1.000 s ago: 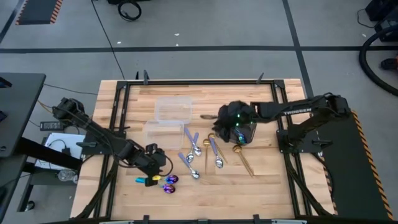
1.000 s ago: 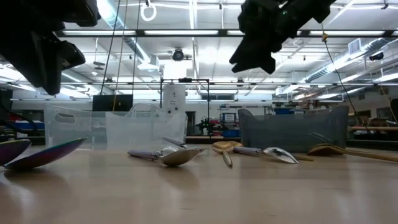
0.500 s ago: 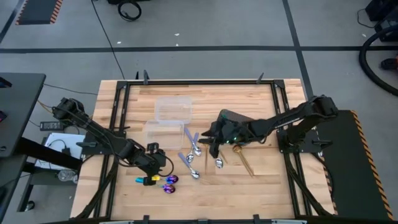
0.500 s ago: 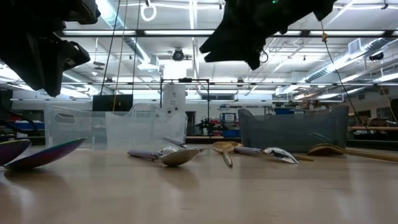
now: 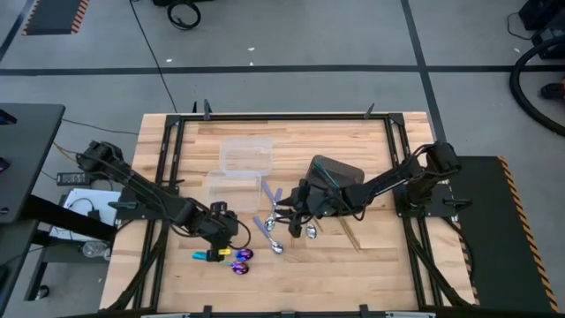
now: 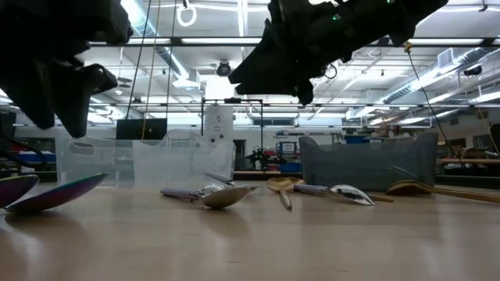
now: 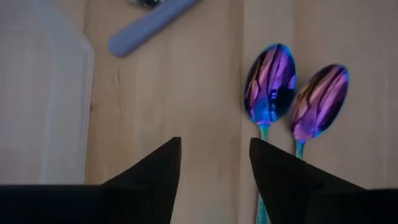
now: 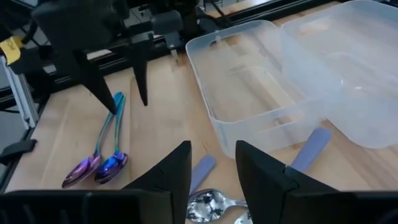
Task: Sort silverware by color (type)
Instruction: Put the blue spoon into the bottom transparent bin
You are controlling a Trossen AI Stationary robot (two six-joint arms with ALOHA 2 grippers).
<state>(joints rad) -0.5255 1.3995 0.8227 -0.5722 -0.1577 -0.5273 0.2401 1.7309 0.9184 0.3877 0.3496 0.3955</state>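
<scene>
Two iridescent blue-purple spoons (image 5: 240,260) lie side by side near the table's near edge, bowls (image 7: 270,84) flat on the wood. Several silver spoons with pale blue handles (image 5: 275,219) lie mid-table, and gold spoons (image 5: 346,228) to their right. My left gripper (image 7: 214,168) is open, hovering just beside the iridescent spoons' handles. My right gripper (image 8: 213,168) is open above the silver spoons, one bowl (image 8: 208,202) showing between its fingers. Neither touches anything.
Two clear plastic containers (image 5: 245,152) (image 5: 234,183) stand toward the far edge, behind the silver spoons. A dark grey bin (image 5: 340,168) sits under the right arm. In the low view, the bin (image 6: 367,160) and containers (image 6: 141,160) stand behind the spoons.
My right gripper has swung from above the dark grey bin toward the table's left and come down over the silver spoons, staying open. The spoons have not moved.
</scene>
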